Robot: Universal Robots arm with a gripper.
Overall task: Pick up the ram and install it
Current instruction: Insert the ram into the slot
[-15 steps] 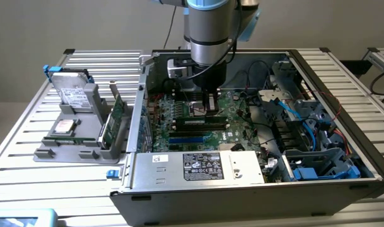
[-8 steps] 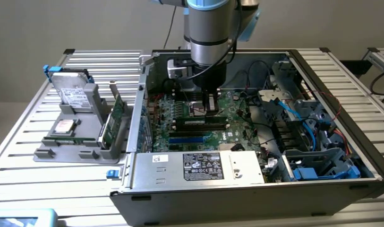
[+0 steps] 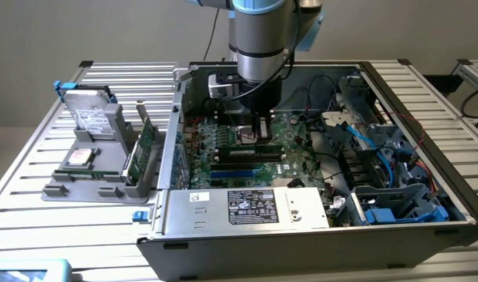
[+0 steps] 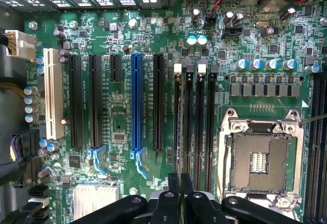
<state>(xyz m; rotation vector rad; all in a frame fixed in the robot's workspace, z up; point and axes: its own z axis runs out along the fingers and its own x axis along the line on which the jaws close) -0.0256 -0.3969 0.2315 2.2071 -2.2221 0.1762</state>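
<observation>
Over the memory slots: ram gripped and lined up, seating unconfirmed.

Closest in, the gripper (image 4: 180,179) has its fingers drawn nearly together. In the exterior view they appear clamped on the top edge of the ram (image 3: 250,154), which stands on edge low over the motherboard (image 4: 117,116). Pickup looks done; installing is at best under way. Just beyond the fingertips run the memory slots (image 4: 190,127), beside the CPU socket (image 4: 258,157). Seen edge-on, the stick merges with the slot line, so I cannot tell whether it sits in a slot or whether the white latches (image 4: 177,69) are closed. Farther out, the grey tray (image 3: 97,191) stands to the exterior view's left of the case (image 3: 301,241).
</observation>
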